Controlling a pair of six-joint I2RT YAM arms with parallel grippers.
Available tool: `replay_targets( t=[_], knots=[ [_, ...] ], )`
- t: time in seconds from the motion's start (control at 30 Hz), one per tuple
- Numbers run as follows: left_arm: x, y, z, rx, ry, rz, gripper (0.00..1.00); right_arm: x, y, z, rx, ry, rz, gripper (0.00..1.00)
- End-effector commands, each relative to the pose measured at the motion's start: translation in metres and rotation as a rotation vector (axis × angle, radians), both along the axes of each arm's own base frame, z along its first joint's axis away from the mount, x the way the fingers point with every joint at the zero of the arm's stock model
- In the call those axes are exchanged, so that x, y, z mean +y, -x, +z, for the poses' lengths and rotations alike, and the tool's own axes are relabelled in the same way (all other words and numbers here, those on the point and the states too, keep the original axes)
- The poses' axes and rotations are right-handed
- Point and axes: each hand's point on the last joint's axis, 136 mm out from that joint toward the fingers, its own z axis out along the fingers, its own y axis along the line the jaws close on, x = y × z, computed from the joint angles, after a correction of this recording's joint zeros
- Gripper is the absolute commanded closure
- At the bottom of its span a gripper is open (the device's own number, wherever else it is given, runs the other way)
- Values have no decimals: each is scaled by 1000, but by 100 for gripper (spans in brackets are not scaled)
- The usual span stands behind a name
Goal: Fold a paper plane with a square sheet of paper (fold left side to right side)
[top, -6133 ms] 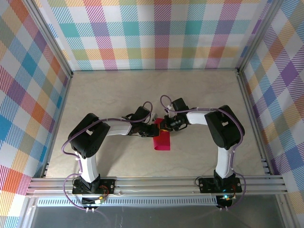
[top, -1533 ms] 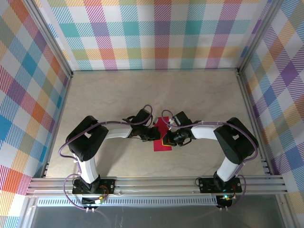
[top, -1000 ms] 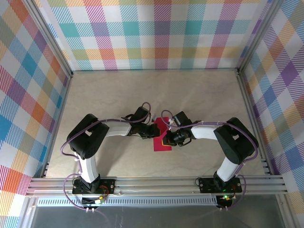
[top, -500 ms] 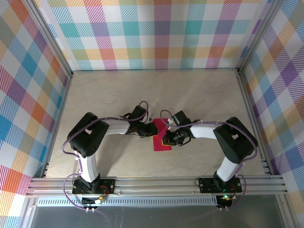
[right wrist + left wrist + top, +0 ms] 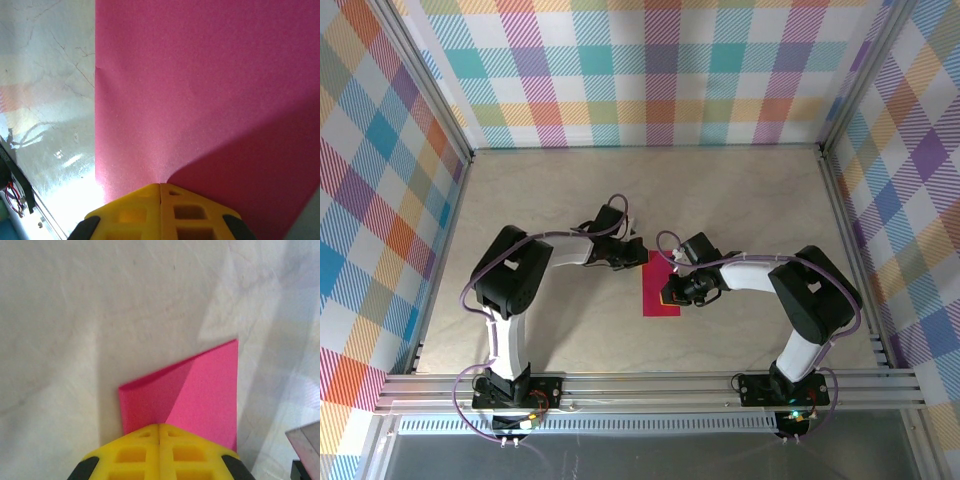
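- Two closed grippers meet on one pink sheet [image 5: 656, 302], lying mid-surface [image 5: 750, 200] btwn the arms.
- Sheet: plain magenta-pink, no marks. From above it reads as a narrow rectangle rather than a square, flat, w/ straight edges.
- Long axis runs near-to-far, away from the arm bases. Short sides face the bases and the back wall.
- Position: approx. centre of the surface left-to-right, slightly nearer the bases than the back wall.
- Left gripper [image 5: 638, 259]: at the sheet's far-left corner, arm reaching in from the left.
- Left wrist cam: yellow fingertips [image 5: 152, 445] are pressed together, seam closed, w/ the tips at the sheet's [image 5: 210, 390] edge. Can't tell if a layer is pinched btwn them.
- Same view: the sheet shows two tones, a darker panel at left and a brighter one at right, meeting on a slanting line. One sharp corner points away from the gripper, toward the frame's upper right.
- Right gripper [image 5: 666, 296]: over the sheet's right half, nearer its near end, arm reaching in from the right.
- Right wrist cam: yellow fingertips [image 5: 150, 205] likewise closed tight, tips down on the sheet [image 5: 200, 90]. No grip on it can be made out.
- Same view: the sheet's straight left edge runs up the frame, w/ pale marbled surface [image 5: 50, 75] beside it. A shadow darkens the pink at lower right.
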Motion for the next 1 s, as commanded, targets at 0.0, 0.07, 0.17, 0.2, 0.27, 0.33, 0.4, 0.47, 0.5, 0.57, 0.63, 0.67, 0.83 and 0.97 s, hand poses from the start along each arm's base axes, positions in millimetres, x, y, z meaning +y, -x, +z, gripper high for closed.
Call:
replay_targets(
  t=[0.0, 0.07, 0.17, 0.2, 0.27, 0.33, 0.4, 0.47, 0.5, 0.57, 0.63, 0.67, 0.83, 0.97],
  knots=[
    [6, -13, -5, -11, -31, 5, 100, -41, 25, -47, 90, 222, -19, 100],
    [7, -19, -7, -14, -36, 10, 100, -41, 25, -47, 92, 222, -19, 100],
    [13, -26, -11, -15, -54, 25, 100, -41, 26, -48, 91, 221, -18, 100],
    [14, -28, -12, -14, -55, 29, 100, -42, 26, -49, 92, 222, -18, 100],
    [16, -32, -12, -12, -53, 36, 100, -42, 26, -50, 94, 221, -20, 100],
    [18, -35, -12, -13, -57, 36, 100, -42, 26, -50, 96, 218, -20, 100],
    [20, -39, -11, -19, -63, 40, 100, -42, 26, -50, 97, 215, -21, 100],
    [22, -43, -9, -22, -65, 43, 100, -41, 26, -50, 99, 210, -22, 100],
    [22, -45, -8, -24, -65, 43, 100, -40, 26, -50, 100, 209, -23, 100],
    [23, -48, -6, -28, -69, 39, 100, -40, 25, -50, 101, 206, -23, 100],
    [24, -51, -3, -35, -72, 38, 100, -40, 25, -50, 103, 206, -24, 100],
    [24, -53, -1, -40, -72, 37, 100, -39, 25, -49, 103, 204, -22, 100],
    [22, -55, 10, -57, -56, 34, 100, -37, 23, -45, 99, 191, -25, 100],
    [24, -48, 31, -94, -35, 40, 100, -31, 18, -37, 84, 165, -33, 100]
  ],
)
